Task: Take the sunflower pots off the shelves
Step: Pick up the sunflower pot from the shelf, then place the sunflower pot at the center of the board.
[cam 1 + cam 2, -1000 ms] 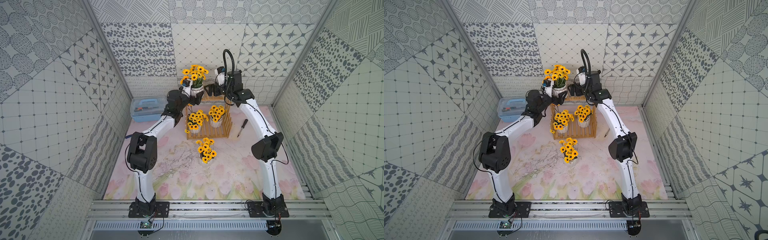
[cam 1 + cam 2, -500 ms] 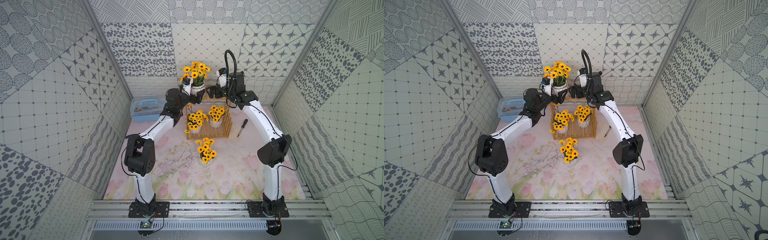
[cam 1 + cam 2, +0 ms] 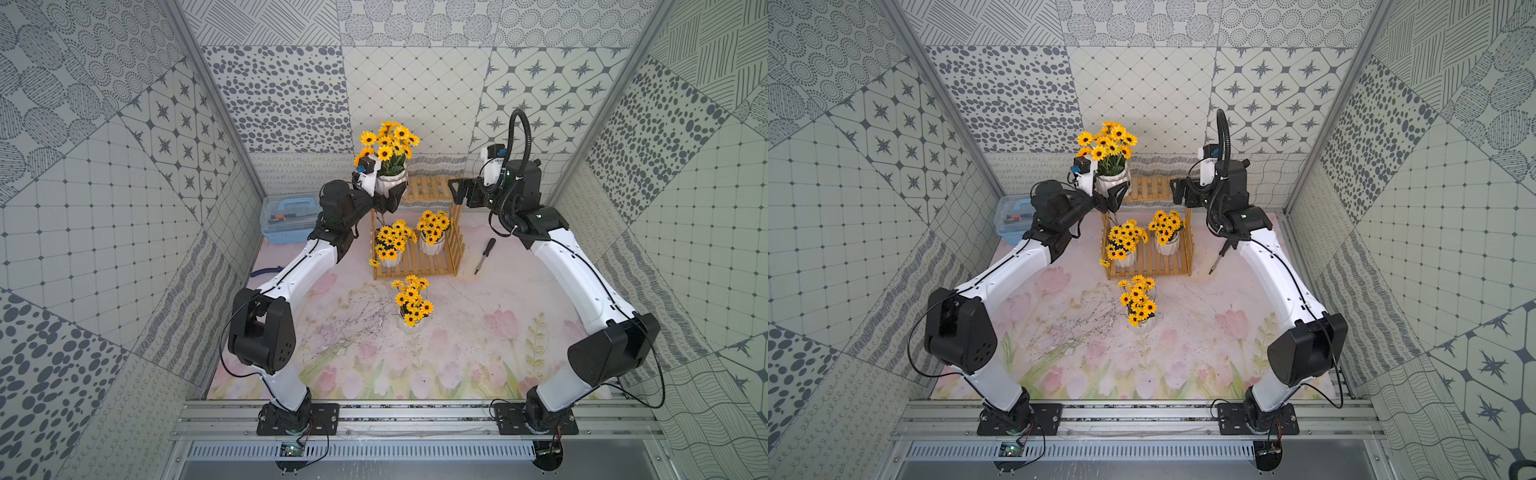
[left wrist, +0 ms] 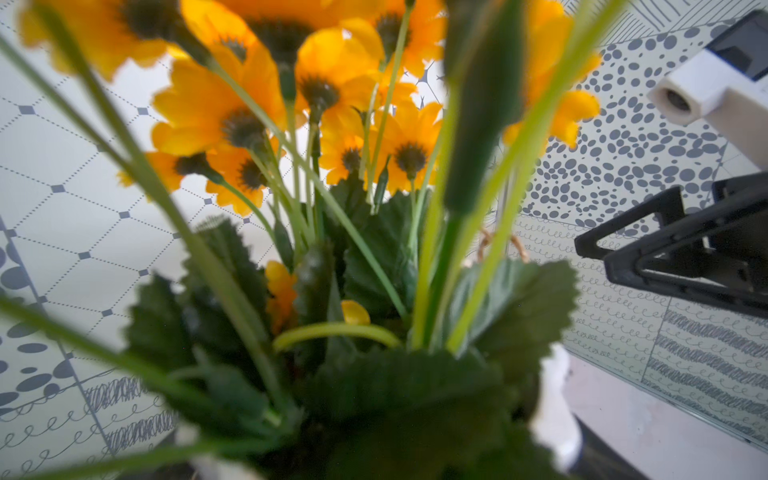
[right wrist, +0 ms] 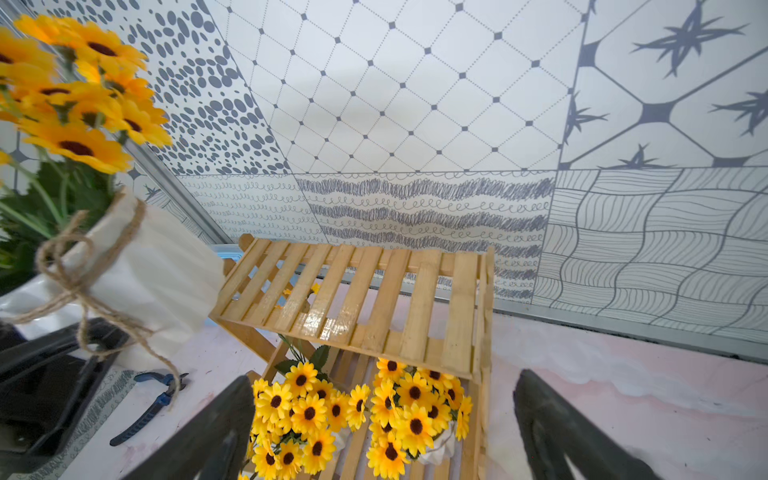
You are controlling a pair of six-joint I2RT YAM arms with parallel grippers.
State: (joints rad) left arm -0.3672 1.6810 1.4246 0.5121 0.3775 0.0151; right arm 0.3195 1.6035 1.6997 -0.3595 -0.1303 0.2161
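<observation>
My left gripper (image 3: 390, 196) is shut on a white ribbed sunflower pot (image 3: 391, 183) and holds it in the air just off the left end of the top tier of the wooden shelves (image 3: 428, 189). That pot (image 5: 153, 274) has twine round it, and its blooms fill the left wrist view, hiding the jaws. Two sunflower pots (image 3: 390, 259) (image 3: 432, 247) stand on the lower shelf. Another pot (image 3: 409, 322) sits on the mat in front. My right gripper (image 3: 457, 193) hangs open and empty at the top tier's right end; its dark fingers (image 5: 216, 428) frame the lower pots.
A blue-and-clear toolbox (image 3: 291, 218) stands at the back left behind the left arm. A screwdriver (image 3: 484, 255) lies right of the shelves. Blue-handled pliers (image 5: 149, 407) lie on the mat left of the shelves. Dry twigs (image 3: 353, 316) lie mid-mat.
My right gripper has drawn back to the right, away from the held pot. The left gripper has raised the pot a little.
</observation>
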